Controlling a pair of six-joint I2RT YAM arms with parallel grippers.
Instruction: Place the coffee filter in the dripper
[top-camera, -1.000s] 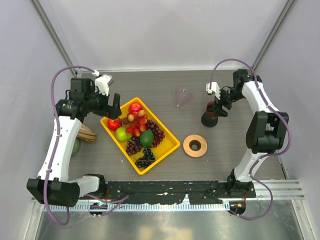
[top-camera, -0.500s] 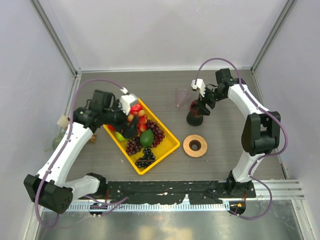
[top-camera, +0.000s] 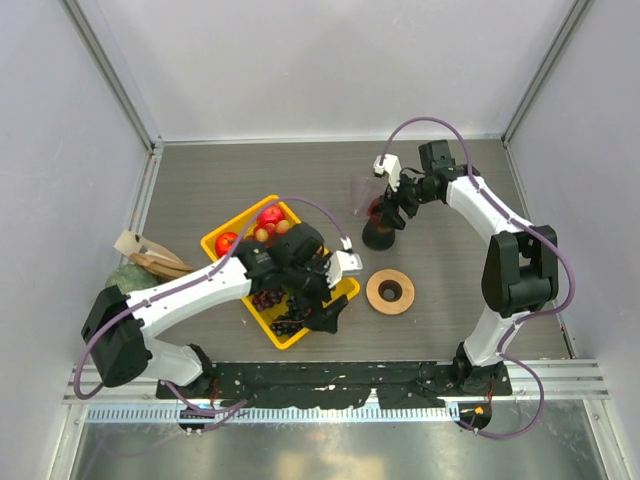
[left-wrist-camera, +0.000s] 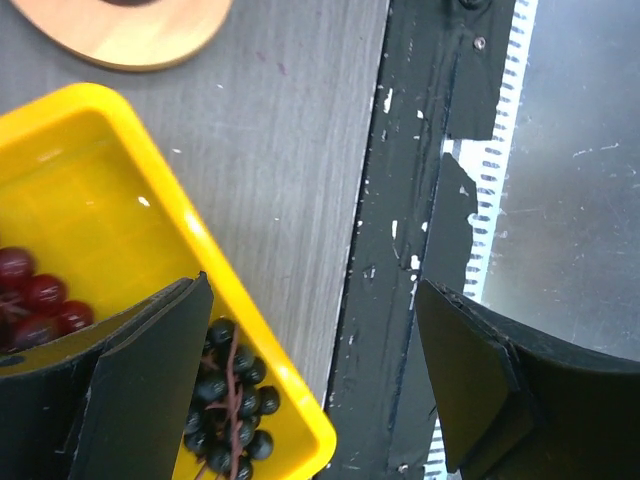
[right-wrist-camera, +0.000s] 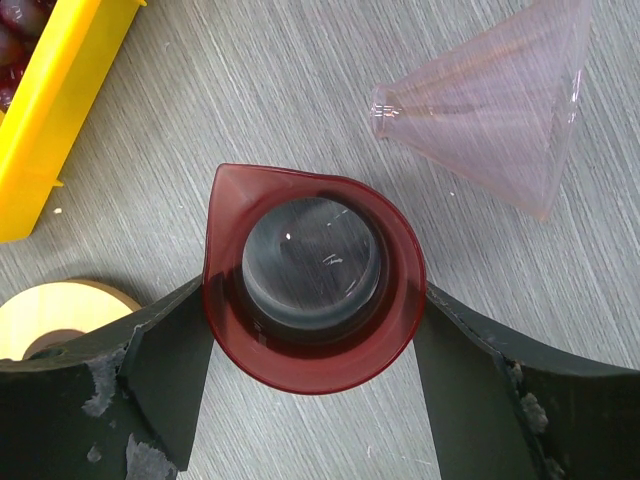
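The dripper is apart. Its clear pinkish cone (top-camera: 365, 192) lies on its side at the back centre and shows in the right wrist view (right-wrist-camera: 500, 110). Its light-wood ring (top-camera: 390, 291) lies flat to the right of the tray. My right gripper (top-camera: 385, 215) is shut on a dark red vessel (right-wrist-camera: 312, 290) with a pour spout, which stands upright beside the cone. My left gripper (top-camera: 328, 312) is open and empty over the near corner of the yellow fruit tray (left-wrist-camera: 270, 370). The coffee filters lie in a stack at the far left.
A thick bundle of tan coffee filters lies at the far left edge, beside a green object. The yellow tray (top-camera: 215, 240) holds apples, grapes and an avocado. The black front rail (left-wrist-camera: 420, 200) runs along the table's near edge.
My left arm has swung from the far left across the tray to its near right corner. My right gripper has carried the red vessel leftward, next to the clear cone.
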